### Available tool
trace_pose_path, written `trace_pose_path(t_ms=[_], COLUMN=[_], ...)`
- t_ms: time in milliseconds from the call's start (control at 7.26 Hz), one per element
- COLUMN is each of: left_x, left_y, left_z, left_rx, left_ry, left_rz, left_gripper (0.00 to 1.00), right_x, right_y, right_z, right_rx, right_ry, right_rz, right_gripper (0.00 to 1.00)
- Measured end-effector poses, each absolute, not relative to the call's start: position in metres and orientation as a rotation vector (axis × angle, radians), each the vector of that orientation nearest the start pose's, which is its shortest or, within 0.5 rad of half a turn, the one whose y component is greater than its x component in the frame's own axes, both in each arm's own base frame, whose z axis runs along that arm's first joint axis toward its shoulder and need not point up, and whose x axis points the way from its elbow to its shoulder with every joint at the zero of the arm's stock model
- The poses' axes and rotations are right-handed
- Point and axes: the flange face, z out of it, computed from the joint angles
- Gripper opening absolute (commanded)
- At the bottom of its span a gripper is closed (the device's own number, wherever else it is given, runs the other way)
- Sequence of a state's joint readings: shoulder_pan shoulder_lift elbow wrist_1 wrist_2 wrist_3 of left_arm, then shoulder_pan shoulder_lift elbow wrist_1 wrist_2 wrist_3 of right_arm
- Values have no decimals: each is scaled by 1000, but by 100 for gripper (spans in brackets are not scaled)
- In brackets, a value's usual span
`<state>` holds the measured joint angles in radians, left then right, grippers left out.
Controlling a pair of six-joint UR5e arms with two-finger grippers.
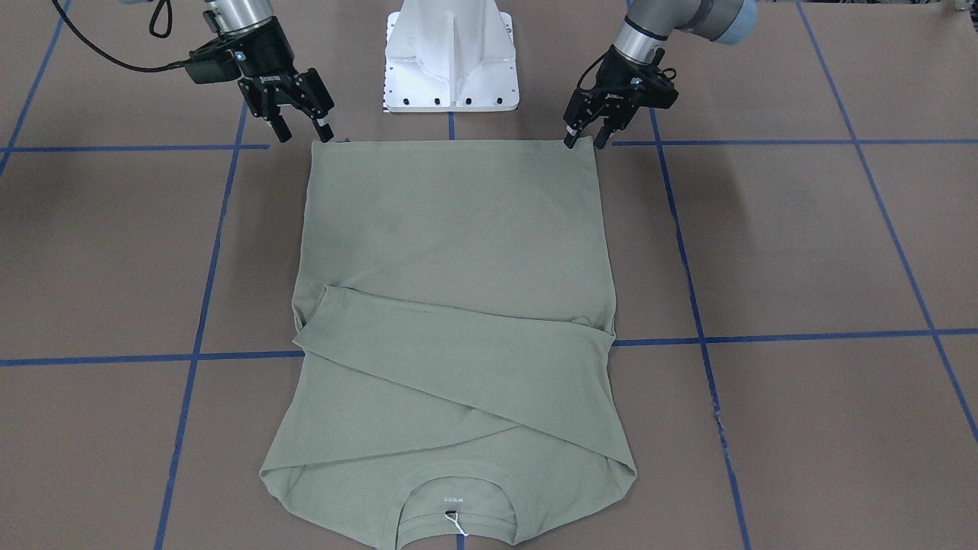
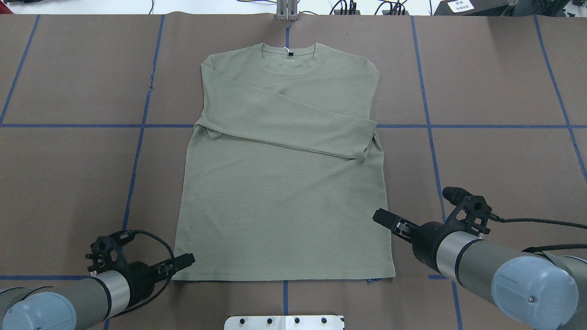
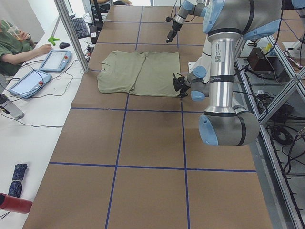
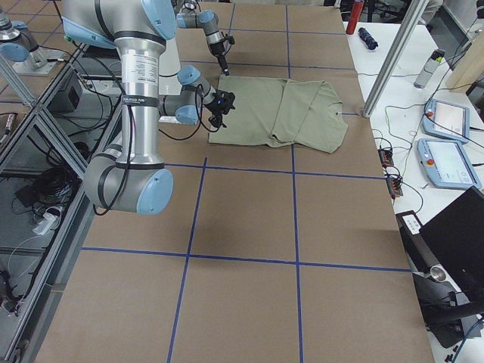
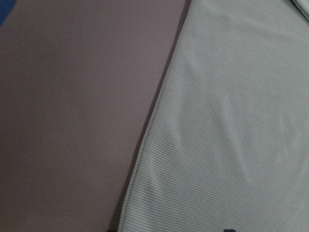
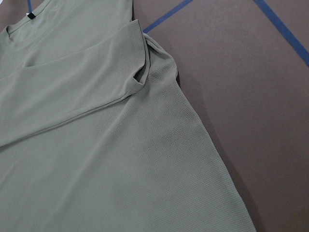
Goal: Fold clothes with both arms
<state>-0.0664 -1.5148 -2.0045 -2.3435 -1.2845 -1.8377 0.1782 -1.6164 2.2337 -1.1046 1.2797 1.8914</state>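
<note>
Lying flat at the middle of the brown tabletop, the one sage-green shirt has its hem toward the white pedestal base and its neck away from it. Both sleeves are folded across the chest, one over the other. The front-facing and top views pick out the white tag string at the neck. The right wrist camera alone shows a cuff bunched at the shirt's side edge, and the left wrist camera shows just ribbed knit beside bare tabletop. Two arms reach in, one at each hem corner. The left claw points down at its corner, fingers parted widely with their tips at the cloth's edge; whether they touch it I cannot tell. The right claw hangs tilted just beside the other corner, spread wide and holding nothing. A grid of blue tape lines crosses the tabletop. From the left-end view alone, a person sits at a white side table with two tablets.
</note>
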Motion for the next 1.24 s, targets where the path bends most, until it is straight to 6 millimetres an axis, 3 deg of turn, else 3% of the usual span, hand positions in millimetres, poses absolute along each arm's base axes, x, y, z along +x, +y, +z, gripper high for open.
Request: trace_pose_path(t_ms=[965, 1240], left_x=[463, 465], left_y=[-184, -179], left_z=[396, 396], left_rx=[128, 123], left_ry=[1161, 1163], left_rz=[-440, -433], left_gripper=[74, 53], right_x=[-400, -401], right_y=[-230, -229], right_z=[316, 316], right_rx=[185, 184], right_ry=[-1112, -1112], right_rz=[596, 594], right_gripper=[100, 100])
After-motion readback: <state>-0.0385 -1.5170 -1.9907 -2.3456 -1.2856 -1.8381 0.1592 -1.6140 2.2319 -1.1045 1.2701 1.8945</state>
